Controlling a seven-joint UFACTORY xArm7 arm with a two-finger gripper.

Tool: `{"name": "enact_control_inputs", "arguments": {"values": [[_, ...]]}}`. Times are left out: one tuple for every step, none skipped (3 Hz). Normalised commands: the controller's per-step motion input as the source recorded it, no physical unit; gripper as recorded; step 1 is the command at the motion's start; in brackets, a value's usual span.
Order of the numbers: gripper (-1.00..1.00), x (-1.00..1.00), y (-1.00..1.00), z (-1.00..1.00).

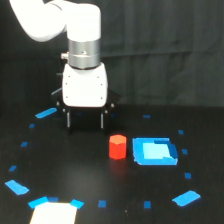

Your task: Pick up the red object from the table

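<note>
The red object (117, 147) is a small stubby red-orange block standing on the black table (90, 175), near the middle of the exterior view. Just to its right lies the bright blue square patch (155, 151). My gripper (85, 121) hangs from the white wrist behind and to the left of the red object, clear of it. Its two dark fingers (102, 120) point down and stand apart, open, with nothing between them.
Small blue tape marks (46, 113) ring the table, with larger ones at the left (17, 187) and right front (186, 198). A pale bright patch (54, 214) sits at the front left edge. A dark curtain hangs behind.
</note>
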Motion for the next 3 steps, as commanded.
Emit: {"name": "enact_control_inputs", "arguments": {"values": [[0.49,1.0,-1.0,-0.68],[-1.0,0.67,-0.55,-1.0],[-1.0,0.28,-0.05,-0.09]]}}
